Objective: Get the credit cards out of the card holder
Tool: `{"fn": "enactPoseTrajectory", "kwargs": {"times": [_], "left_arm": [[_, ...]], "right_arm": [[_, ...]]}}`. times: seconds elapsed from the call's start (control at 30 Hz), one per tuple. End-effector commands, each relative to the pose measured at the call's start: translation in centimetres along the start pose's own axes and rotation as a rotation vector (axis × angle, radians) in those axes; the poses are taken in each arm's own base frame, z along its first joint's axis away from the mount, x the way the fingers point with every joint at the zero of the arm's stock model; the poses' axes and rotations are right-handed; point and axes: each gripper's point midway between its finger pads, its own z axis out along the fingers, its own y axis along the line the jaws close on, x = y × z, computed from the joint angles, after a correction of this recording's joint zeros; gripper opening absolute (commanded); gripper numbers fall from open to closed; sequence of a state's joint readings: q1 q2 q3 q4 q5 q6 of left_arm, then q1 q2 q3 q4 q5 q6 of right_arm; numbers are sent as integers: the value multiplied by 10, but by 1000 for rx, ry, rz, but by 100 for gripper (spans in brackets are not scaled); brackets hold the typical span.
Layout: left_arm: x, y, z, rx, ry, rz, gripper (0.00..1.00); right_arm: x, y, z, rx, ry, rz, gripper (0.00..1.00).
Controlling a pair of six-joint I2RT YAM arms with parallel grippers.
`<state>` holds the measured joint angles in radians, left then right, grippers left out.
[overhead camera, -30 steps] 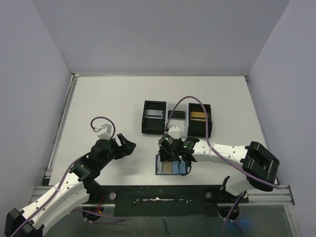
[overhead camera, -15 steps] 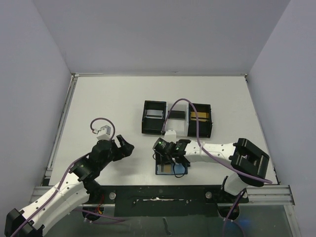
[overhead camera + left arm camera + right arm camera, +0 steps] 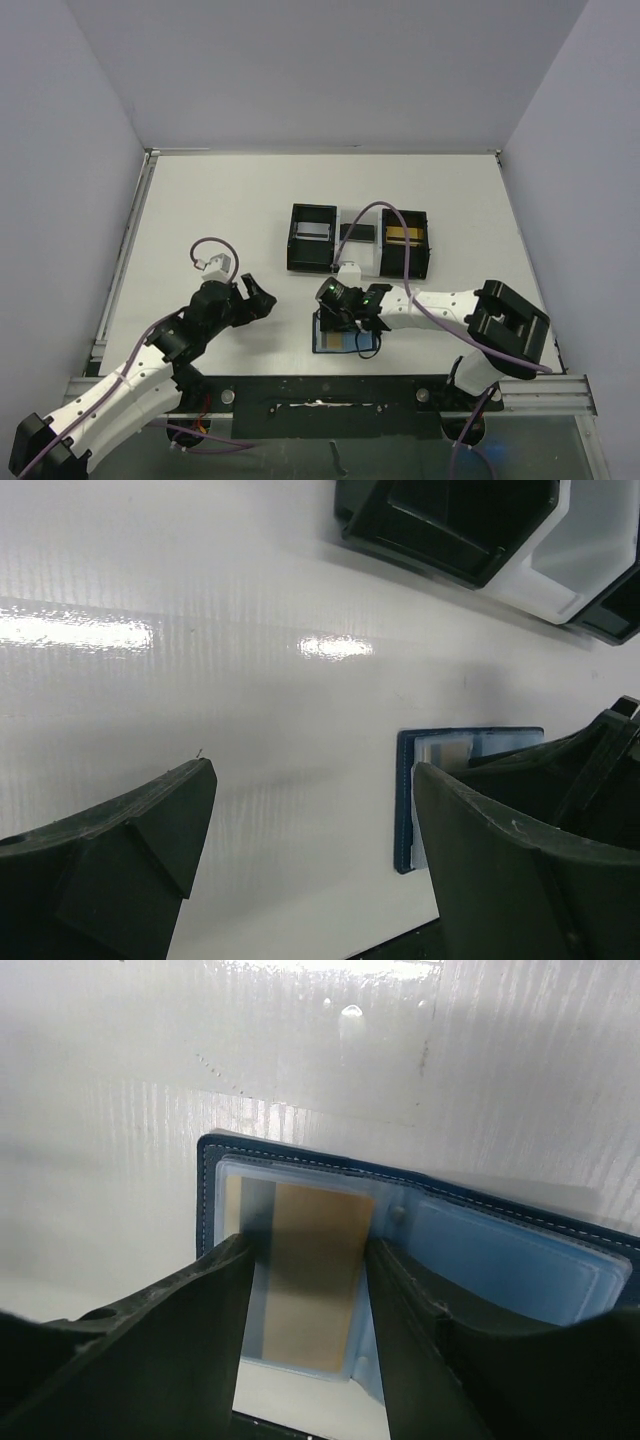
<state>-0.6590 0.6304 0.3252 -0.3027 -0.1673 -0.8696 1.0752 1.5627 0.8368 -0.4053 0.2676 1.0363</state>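
Top view: card holder [image 3: 347, 343] lies open and flat at 6 o'clock on the table [image 3: 200, 210], its near edge close to the table's front lip, so there's little room on that side. Right gripper [image 3: 345, 312] sits over the holder's far half. A gold card [image 3: 338, 342] shows in the left pocket. Left gripper [image 3: 256, 298] hangs at the holder's 9 o'clock, apart from it, jaws spread, with bare table out to its 9 and 12. At the holder's 12, standing apart from it: left black box [image 3: 312, 262] with a silver card [image 3: 312, 230], right black box [image 3: 405, 268] with a second gold card [image 3: 404, 235], and a white tray [image 3: 362, 252] between them carrying a dark card [image 3: 357, 232]. Left wrist view: left gripper [image 3: 315, 780] fingers wide apart with only table between them. The card holder's blue left edge [image 3: 404, 810] is at 3 o'clock, just beside the right finger; the black box corner [image 3: 440, 520] is at 1 o'clock, well apart. Right wrist view: right gripper [image 3: 305, 1255] spread, one finger over each long edge of the gold card [image 3: 312, 1270] in its clear pocket. Can't tell if the tips touch. Card holder [image 3: 510, 1260] runs out to 3 o'clock, with white table beyond its stitched rim at 12 and 9.
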Motion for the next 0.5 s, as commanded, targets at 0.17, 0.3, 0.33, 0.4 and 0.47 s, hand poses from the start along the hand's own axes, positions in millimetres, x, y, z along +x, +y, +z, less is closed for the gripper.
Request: {"fn": "enactPoseTrajectory", "kwargs": {"times": [0.17, 0.3, 0.33, 0.4, 0.47], "left_arm": [[-5, -40, 4, 173, 19, 20, 81], [-7, -39, 6, 153, 13, 17, 81], [-8, -38, 6, 151, 8, 14, 81], [-11, -37, 5, 145, -5, 9, 81], [-12, -35, 3, 137, -10, 8, 81]], "right_arm": [[-3, -9, -1, -52, 0, 44, 60], [-6, -15, -1, 53, -5, -17, 67], [-6, -15, 0, 64, -6, -24, 67], [-6, -18, 2, 108, -7, -34, 67], [-7, -20, 3, 153, -15, -42, 67]]}}
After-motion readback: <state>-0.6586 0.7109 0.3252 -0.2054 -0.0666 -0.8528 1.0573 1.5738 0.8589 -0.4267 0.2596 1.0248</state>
